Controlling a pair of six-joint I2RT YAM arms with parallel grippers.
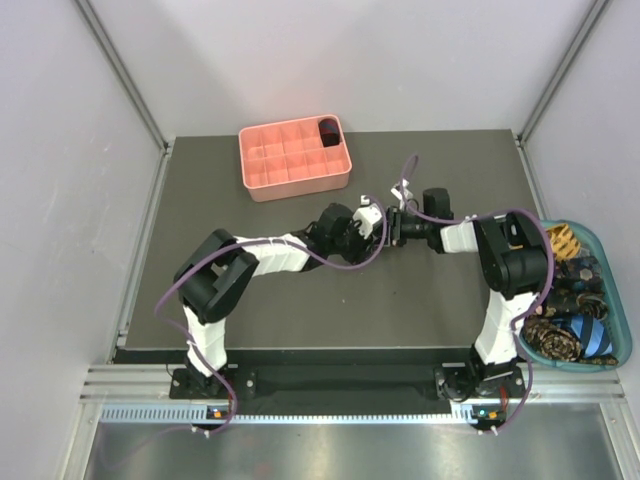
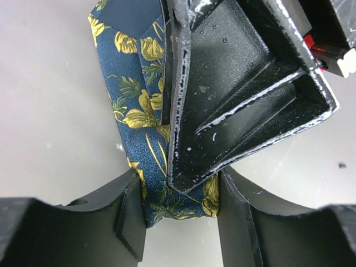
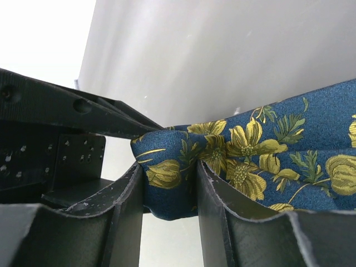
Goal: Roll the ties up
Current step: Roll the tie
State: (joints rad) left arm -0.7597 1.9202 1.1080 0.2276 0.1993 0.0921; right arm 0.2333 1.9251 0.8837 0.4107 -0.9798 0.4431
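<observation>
A navy tie with yellow flowers [image 2: 133,89] is held up between both grippers over the middle of the table. In the left wrist view my left gripper [image 2: 178,222] has its jaws against both sides of the folded tie end. One black finger [image 2: 239,83] of the right gripper lies across the same fabric. In the right wrist view my right gripper [image 3: 169,189] pinches a bunched fold of the tie [image 3: 267,161]. From above the left gripper [image 1: 372,222] and right gripper [image 1: 397,225] meet tip to tip and hide the tie.
A salmon-pink grid tray [image 1: 262,172] stands at the back, with a dark rolled tie [image 1: 328,130] in its far right compartment. A teal basket [image 1: 612,262] at the right edge holds several loose and coiled ties [image 1: 570,335]. Purple cables loop above both arms.
</observation>
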